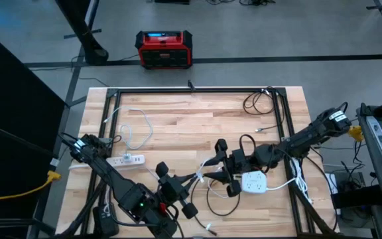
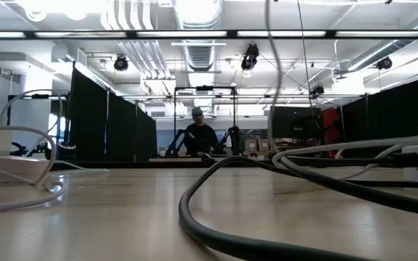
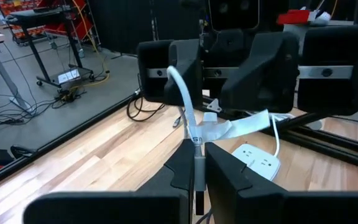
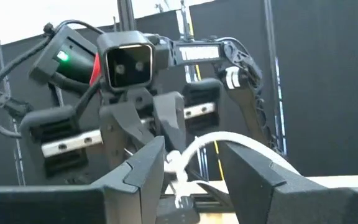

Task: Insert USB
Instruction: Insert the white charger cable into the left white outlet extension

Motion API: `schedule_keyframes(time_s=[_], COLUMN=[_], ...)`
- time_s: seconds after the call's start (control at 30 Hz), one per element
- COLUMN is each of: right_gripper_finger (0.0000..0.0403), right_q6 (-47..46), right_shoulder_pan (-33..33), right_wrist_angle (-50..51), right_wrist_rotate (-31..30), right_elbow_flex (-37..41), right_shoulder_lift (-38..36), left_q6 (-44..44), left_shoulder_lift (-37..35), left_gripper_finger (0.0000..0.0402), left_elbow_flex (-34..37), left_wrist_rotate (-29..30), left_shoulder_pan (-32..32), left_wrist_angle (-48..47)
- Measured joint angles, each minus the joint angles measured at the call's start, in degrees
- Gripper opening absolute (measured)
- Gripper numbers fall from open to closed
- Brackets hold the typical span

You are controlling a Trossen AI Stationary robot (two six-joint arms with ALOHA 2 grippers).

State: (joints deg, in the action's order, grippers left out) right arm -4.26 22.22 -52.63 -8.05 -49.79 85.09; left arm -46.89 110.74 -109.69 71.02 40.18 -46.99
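Observation:
A white USB cable [image 3: 180,87] is strung between my two grippers above the table's near middle. My left gripper [image 3: 199,171] [image 1: 201,174] is shut on it. My right gripper [image 4: 194,165] [image 1: 223,169] faces it with its fingers apart. The cable [image 4: 213,142] arcs through the gap between them; I cannot tell whether it touches them. A white tag [image 3: 232,129] hangs from the cable. The white outlet hub [image 1: 254,181] lies flat on the table under the right gripper. The plug end does not show plainly. My left gripper pinches the white cable [image 3: 197,149] between its two fingers. The cable rises out of the fingers and bends over toward my right gripper. The held stretch is lifted clear of the table.
A white power strip [image 1: 126,159] lies at the table's left with its cord looped behind it. Black cables [image 1: 257,103] coil at the far right, and another black cable [image 2: 267,210] crosses the low view. A red box [image 1: 164,49] stands on the floor beyond. A person [image 2: 198,134] is far off.

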Motion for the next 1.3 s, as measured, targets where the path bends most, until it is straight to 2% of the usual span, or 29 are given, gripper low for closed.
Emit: schedule_keyframes(time_s=[0.4, 0.57, 0.83, 0.93, 1.03, 1.17, 1.3], right_gripper_finger=[0.0115, 0.0100, 0.0007, 0.0006, 0.0002, 0.0001, 0.0000], right_q6=[0.29, 0.42, 1.78, 1.36, 1.32, 0.85, 0.43], right_shoulder_pan=[-0.19, -0.15, -0.10, -0.06, -0.09, 0.00, 0.04], right_wrist_angle=[10.05, 12.89, 19.02, 19.67, 19.84, 19.91, 21.44], right_wrist_rotate=[6.52, 6.93, 7.03, 7.83, 11.07, 13.65, 14.77], right_elbow_flex=[-9.13, -11.08, -13.25, -13.93, -14.54, -14.75, -14.75], right_shoulder_lift=[2.80, 2.42, 2.33, 2.33, 2.33, 2.33, 2.33], left_q6=[-0.02, -0.02, 0.08, 0.11, 0.11, 0.13, 0.16], left_shoulder_lift=[0.00, 0.00, 0.02, 0.02, 0.02, 0.02, 0.02], left_gripper_finger=[0.0012, 0.0012, 0.0012, 0.0012, 0.0012, 0.0013, 0.0034], left_elbow_flex=[1.23, 1.63, 1.91, 1.91, 1.90, 1.89, 1.89], left_wrist_rotate=[-0.15, -0.12, -0.19, -0.19, -0.24, -3.38, -6.12], left_shoulder_pan=[-0.26, -0.99, -1.30, -1.29, -1.33, -2.18, -3.22], left_wrist_angle=[0.18, 0.00, -0.13, -0.07, 0.03, 0.55, 0.66])
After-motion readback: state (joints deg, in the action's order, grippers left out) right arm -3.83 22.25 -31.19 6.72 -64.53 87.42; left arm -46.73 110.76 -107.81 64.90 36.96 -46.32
